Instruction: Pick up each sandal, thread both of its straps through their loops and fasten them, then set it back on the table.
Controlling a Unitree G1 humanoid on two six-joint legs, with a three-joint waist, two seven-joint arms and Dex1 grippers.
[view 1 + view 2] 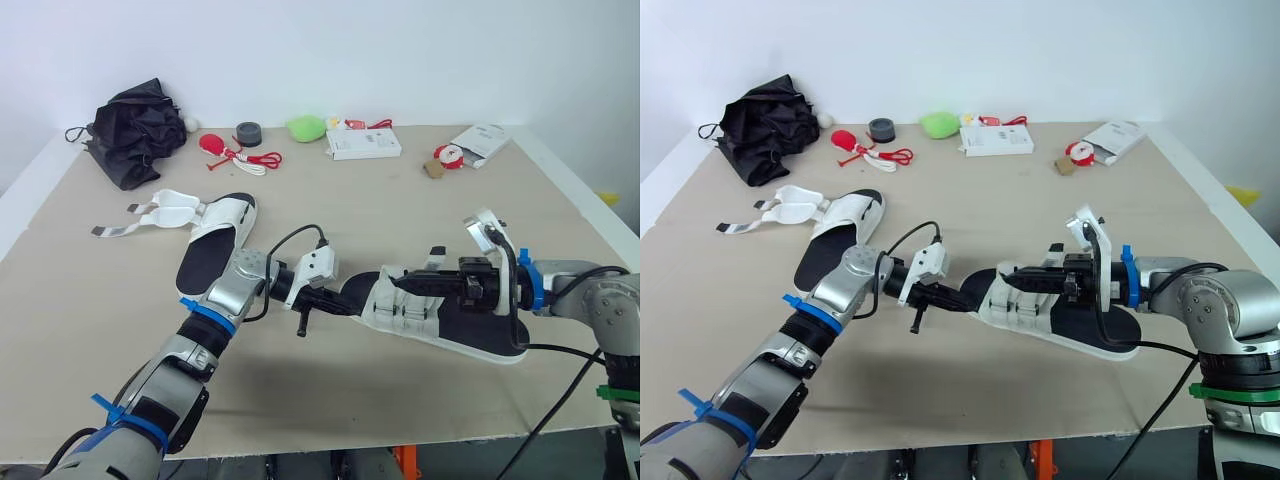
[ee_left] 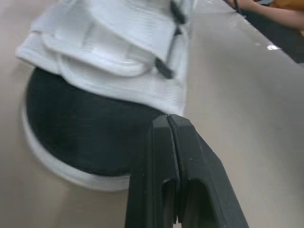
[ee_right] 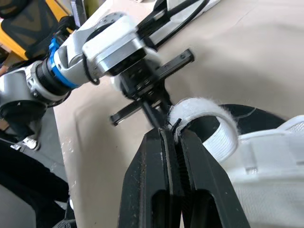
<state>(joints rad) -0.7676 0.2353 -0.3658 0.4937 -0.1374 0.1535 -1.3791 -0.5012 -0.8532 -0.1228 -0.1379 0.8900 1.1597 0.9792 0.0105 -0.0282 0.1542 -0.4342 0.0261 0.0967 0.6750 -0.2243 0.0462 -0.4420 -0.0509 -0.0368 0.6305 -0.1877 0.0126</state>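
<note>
the near sandal [image 1: 400,312] has its middle hidden behind the right gripper [image 1: 396,284], and the tip of its strap [image 3: 204,110] is lost between that gripper's fingers [image 3: 152,161]. in the left wrist view the same sandal is blurred and runs out past the picture's edge. the far sandal [image 1: 215,240], left of centre, has its lower right edge covered by the left arm [image 1: 215,305]. at the upper right, a small red and white thing [image 1: 447,155] is too small to make out.
</note>
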